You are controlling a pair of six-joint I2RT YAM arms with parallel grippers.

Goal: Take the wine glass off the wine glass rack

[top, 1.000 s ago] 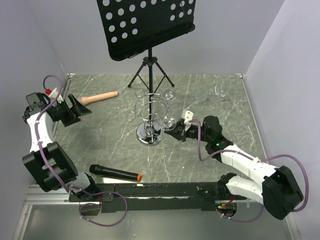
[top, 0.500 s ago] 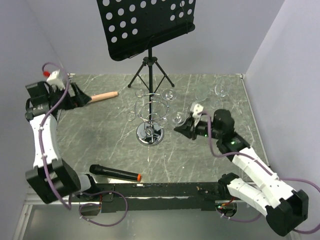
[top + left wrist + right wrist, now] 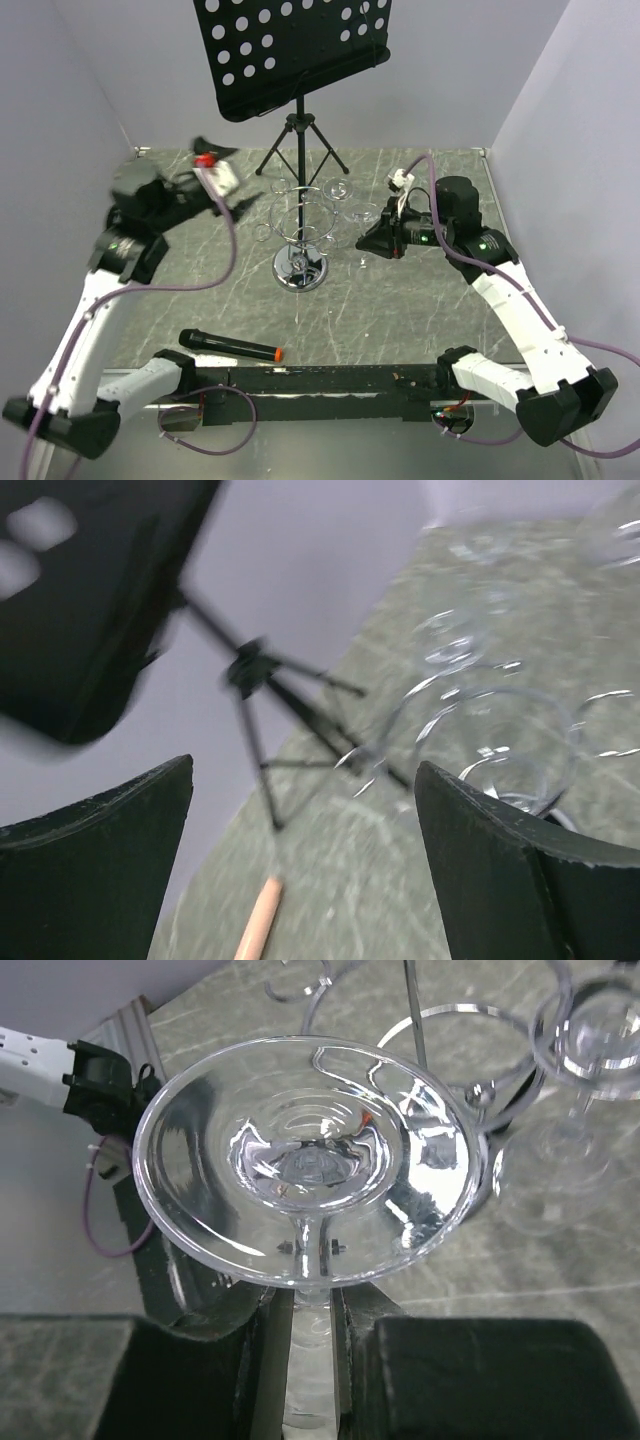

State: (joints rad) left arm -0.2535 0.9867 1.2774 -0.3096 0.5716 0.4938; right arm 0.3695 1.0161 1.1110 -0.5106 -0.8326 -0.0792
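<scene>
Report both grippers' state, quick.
Left gripper: open, holding nothing.
Right gripper: shut on the wine glass, at its stem.

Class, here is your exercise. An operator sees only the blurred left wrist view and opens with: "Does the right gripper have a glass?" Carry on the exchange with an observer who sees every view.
Observer: Yes. In the right wrist view the right gripper is shut on the stem of the wine glass.
Operator: Is it off the rack?
Observer: In the top view it is held to the right of the wine glass rack, seemingly apart from its wire rings.
Operator: Anything else I cannot see?
Observer: A black microphone lies on its side in front of the rack.
</scene>
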